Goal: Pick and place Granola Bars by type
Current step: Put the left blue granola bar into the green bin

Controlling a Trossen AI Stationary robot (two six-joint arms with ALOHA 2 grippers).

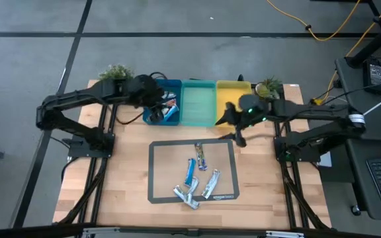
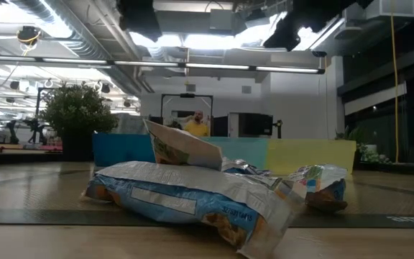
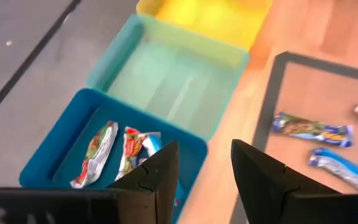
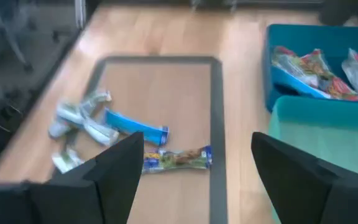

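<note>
We see the granola bars (image 1: pixel 197 175) as small, flat, shiny foil packets. Several lie loose on the grey-bordered mat (image 1: pixel 152 173) in the near middle of the surface (image 1: pixel 121 178): a multicoloured bar (image 1: pixel 201 155) farthest back, a blue-and-white bar (image 1: pixel 190 173) just nearer, and silver bars (image 1: pixel 185 194) bunched at the near edge, some touching or overlapping. Red-and-green bars (image 3: pixel 95 152) lie inside the blue bin (image 1: pixel 163 110).

Three bins stand side by side along the far edge: the blue bin on the left, the teal bin (image 1: pixel 198 102) in the middle, the yellow bin (image 1: pixel 233 99) on the right. We see nothing in the teal bin.

The left pincer (image 1: pixel 159 107) hangs over the blue bin, its fingers (image 3: pixel 156 177) parted with nothing between them. The right pincer (image 1: pixel 233 129) hovers just near of the yellow bin, by the mat's far right corner, its fingers (image 4: pixel 114 168) spread wide and empty.

The surface is pale wood planking on a dark frame. A small green plant (image 1: pixel 115 71) sits at each far corner. Around it we see grey floor with yellow cable (image 1: pixel 309 26), and from the low view an open hall with ceiling lights and a person (image 2: pixel 196 125) far behind the bins.
</note>
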